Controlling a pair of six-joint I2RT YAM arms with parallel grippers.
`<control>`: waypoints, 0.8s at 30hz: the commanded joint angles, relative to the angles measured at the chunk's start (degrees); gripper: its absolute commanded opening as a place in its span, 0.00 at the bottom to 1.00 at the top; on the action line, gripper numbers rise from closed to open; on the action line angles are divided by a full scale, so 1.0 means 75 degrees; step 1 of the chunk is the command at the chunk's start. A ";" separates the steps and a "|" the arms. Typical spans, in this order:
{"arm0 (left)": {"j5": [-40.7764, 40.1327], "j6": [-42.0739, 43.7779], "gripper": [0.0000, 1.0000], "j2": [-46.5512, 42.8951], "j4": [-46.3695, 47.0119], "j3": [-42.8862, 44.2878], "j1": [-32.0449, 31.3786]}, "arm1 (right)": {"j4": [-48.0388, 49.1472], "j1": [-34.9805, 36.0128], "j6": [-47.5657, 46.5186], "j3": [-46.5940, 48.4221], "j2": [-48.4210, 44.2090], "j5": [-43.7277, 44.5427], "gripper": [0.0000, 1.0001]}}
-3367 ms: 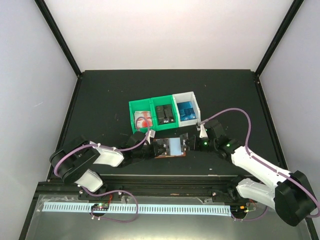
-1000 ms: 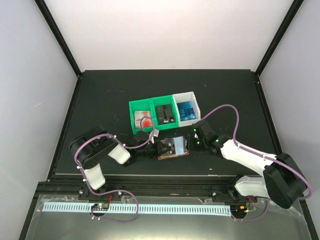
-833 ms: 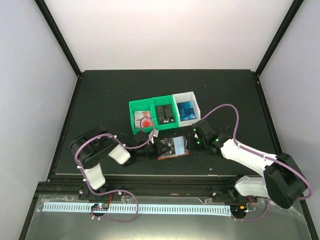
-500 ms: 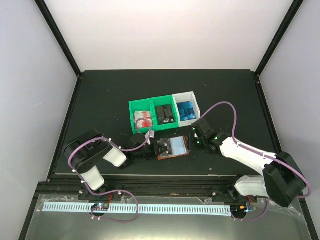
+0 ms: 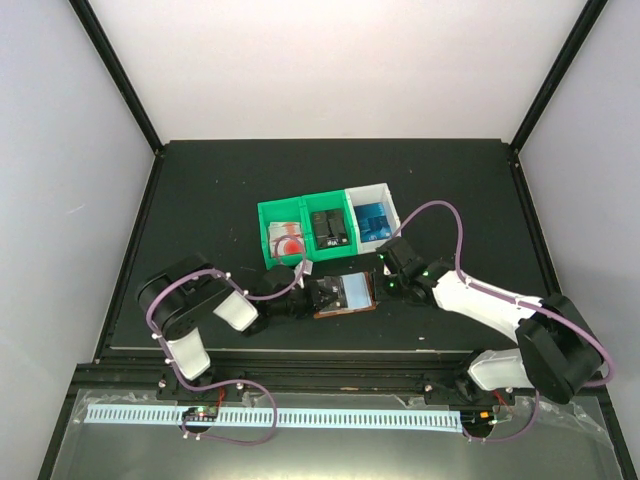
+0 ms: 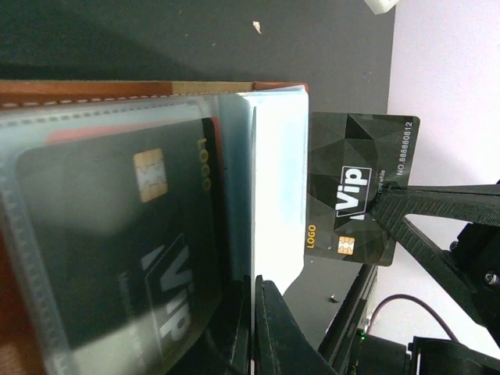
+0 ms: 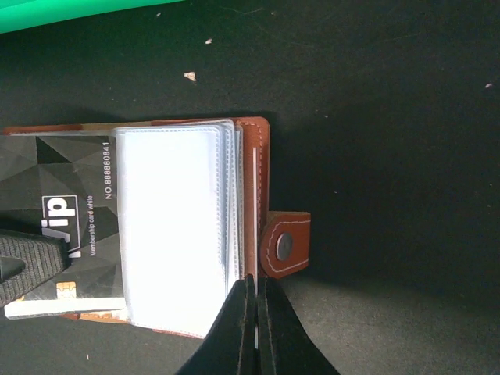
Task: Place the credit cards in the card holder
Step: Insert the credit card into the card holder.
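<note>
The left tool point(image 6: 251, 285) is staying at the left edge of the card holder point(image 5: 340, 297). Its fingers are closed on a black VIP card held upright over the holder, while its elbow has been swinging out and back over the last second. From overhead, the pale pocket pages are showing wider and flatter than a second ago.

On the right, the arm has been folding its elbow inward over the last few seconds. The right tool point(image 7: 254, 291) is holding at the holder's right edge, clamped on a black VIP card point(image 6: 355, 172). That card is hanging just beside the pockets' free edge, and I cannot tell whether it is touching them. I am judging that the insertion is being lined up and has not yet begun.

The holder is lying open near the middle of the bench point(image 5: 200, 220), just in front of the green bin point(image 5: 262, 228) and the white bin point(image 5: 392, 205). It is showing reddish-brown leather with pale stitching. On its left side a pocketed black card point(image 6: 117, 258) is already sitting under the film, with a reddish card edge peeking out behind it. The stack of clear pockets is covering the middle, and the snap tab point(image 7: 285, 246) is sticking out on the right. Loose cards point(image 5: 328, 228) are still waiting in the bins.
</note>
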 commanded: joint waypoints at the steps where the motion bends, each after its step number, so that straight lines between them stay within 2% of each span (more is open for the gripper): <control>1: 0.0197 -0.0083 0.01 0.0254 0.0588 0.0259 -0.0059 | 0.0010 0.0129 0.0004 -0.0118 0.0260 -0.0092 0.02; 8: 0.0268 -0.0207 0.02 0.0526 0.0680 0.0359 -0.0059 | 0.0067 0.0137 0.0115 -0.0173 0.0217 -0.0171 0.02; 16: -0.0043 -0.0950 0.01 0.0804 0.1147 0.0071 -0.0267 | 0.0116 0.0140 0.0249 -0.0225 0.0115 -0.0202 0.01; 24: 0.0074 -0.1005 0.02 0.1052 0.1320 0.0222 -0.0393 | 0.0183 0.0133 0.0282 -0.0272 0.0073 -0.0236 0.01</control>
